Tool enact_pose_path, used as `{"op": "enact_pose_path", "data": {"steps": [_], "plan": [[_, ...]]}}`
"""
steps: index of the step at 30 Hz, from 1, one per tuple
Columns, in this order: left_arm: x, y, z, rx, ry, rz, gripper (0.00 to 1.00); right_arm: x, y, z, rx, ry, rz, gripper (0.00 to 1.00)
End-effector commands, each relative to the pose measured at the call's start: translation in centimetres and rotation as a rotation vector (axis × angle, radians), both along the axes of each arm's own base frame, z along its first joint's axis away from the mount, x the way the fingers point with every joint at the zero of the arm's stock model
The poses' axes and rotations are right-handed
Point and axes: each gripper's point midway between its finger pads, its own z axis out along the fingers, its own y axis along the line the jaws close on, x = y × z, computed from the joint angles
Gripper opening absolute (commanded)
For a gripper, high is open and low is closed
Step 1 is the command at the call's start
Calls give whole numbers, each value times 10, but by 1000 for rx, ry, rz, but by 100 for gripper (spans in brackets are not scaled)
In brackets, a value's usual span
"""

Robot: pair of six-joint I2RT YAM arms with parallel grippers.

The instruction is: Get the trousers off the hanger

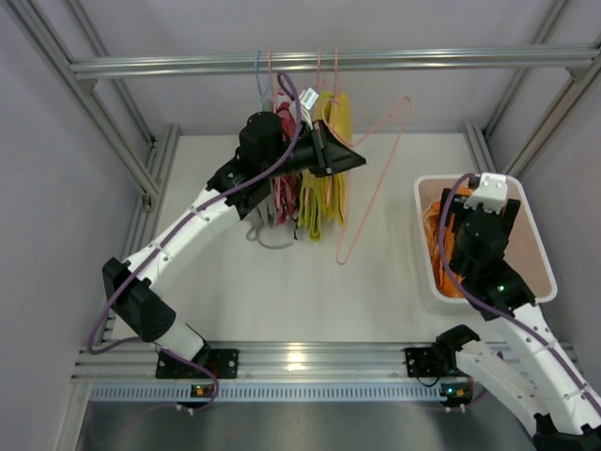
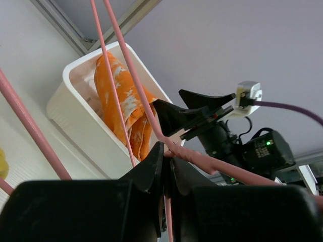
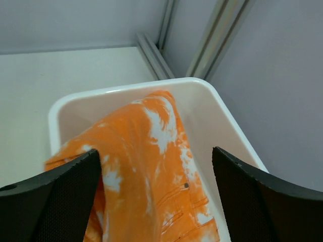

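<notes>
The orange trousers [image 1: 433,233] with white blotches lie crumpled in a white bin [image 1: 533,246] at the right of the table, apart from the hanger. The pale pink hanger [image 1: 374,183] hangs bare, its long loop slanting down over the table. My left gripper [image 1: 355,156] is shut on the hanger's wire near its top; in the left wrist view the jaws [image 2: 169,151] pinch the hanger [image 2: 212,162]. My right gripper [image 3: 155,154] stands open just above the trousers [image 3: 146,171], a finger on either side and nothing held.
Yellow-green garments [image 1: 331,188] and a pink-and-black garment [image 1: 282,193] hang from the top rail [image 1: 441,60] behind my left gripper. A blue-grey hanger [image 1: 261,77] hooks on the rail too. Aluminium frame posts stand close at the bin's far right.
</notes>
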Motion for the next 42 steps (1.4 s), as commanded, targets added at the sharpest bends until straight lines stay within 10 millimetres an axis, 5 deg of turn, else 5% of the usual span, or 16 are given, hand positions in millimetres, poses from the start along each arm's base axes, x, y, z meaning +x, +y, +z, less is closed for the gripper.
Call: {"op": "enact_pose_path", "data": {"steps": [1, 5, 10, 14, 18, 19, 20, 22, 28, 42], "plan": [[-5, 0, 34, -66, -92, -28, 0, -12, 9, 51, 174, -104, 69, 87], [-4, -3, 29, -54, -92, -34, 0, -37, 12, 61, 207, -104, 160, 92], [-11, -11, 30, -34, -137, -52, 0, -77, 26, 100, 232, -253, 379, 95], [-30, -30, 36, 9, -204, -48, 0, -104, 82, 119, 274, -287, 748, 90], [-33, -42, 27, 149, -266, 117, 0, -110, 122, 107, 347, -193, 942, 81], [-47, -51, 29, 163, -279, 127, 0, -114, 133, 104, 379, -172, 1003, 79], [-32, -43, 25, 219, -272, 269, 0, -112, 140, 102, 418, -151, 1021, 79], [-44, -54, 21, 259, -285, 328, 0, -116, 153, 101, 456, -120, 1088, 78], [-35, -50, 12, 324, -292, 544, 0, -125, 183, 116, 584, -99, 1249, 76], [-38, -70, 22, 276, -295, 515, 0, -67, 182, 82, 611, -14, 1058, 65]]}}
